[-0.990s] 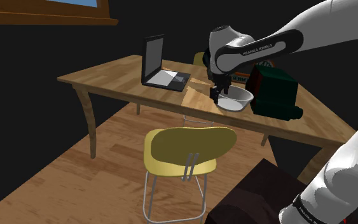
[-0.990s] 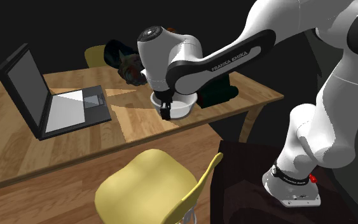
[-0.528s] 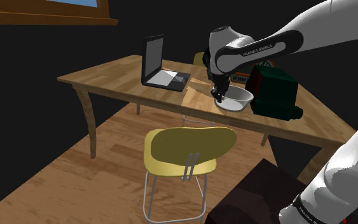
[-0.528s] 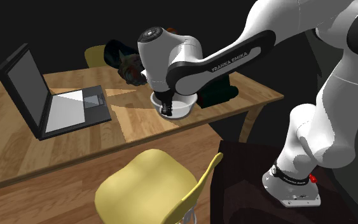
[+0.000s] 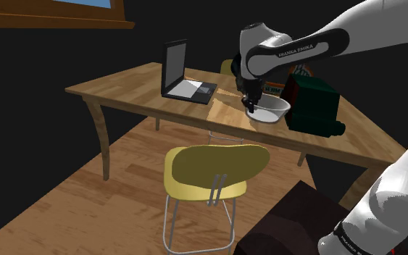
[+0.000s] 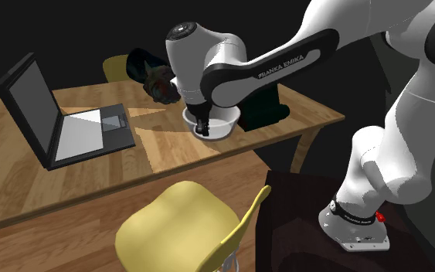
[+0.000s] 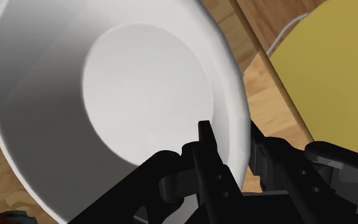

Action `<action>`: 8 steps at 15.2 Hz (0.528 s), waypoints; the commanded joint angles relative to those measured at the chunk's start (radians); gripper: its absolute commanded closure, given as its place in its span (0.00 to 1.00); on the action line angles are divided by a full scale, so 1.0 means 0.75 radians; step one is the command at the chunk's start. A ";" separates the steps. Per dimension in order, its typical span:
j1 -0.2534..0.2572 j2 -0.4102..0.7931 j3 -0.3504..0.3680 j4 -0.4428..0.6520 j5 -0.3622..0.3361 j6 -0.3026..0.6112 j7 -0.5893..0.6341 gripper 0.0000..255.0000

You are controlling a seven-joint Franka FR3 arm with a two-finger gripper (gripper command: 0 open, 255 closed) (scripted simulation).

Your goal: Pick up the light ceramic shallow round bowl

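End effector (image 6: pixel 202 130) closed on rim — bowl (image 6: pixel 223 125) lifted slightly.

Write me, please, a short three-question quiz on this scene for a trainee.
1. True or false: the laptop stands open on the table.
2. Which part of the white bowl does the gripper clasp? A the rim; B the base; C none, it hangs open above.
3. Fill in: the chair in front of the table is coloured ___.
Key: 1 true; 2 A; 3 yellow.
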 commanded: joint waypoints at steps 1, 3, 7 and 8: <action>0.002 -0.012 0.002 0.022 0.005 -0.031 -0.009 1.00; 0.003 -0.019 0.002 0.050 0.009 -0.064 -0.020 1.00; 0.004 -0.028 0.004 0.109 0.016 -0.130 -0.042 1.00; 0.004 -0.030 0.005 0.124 0.018 -0.147 -0.047 1.00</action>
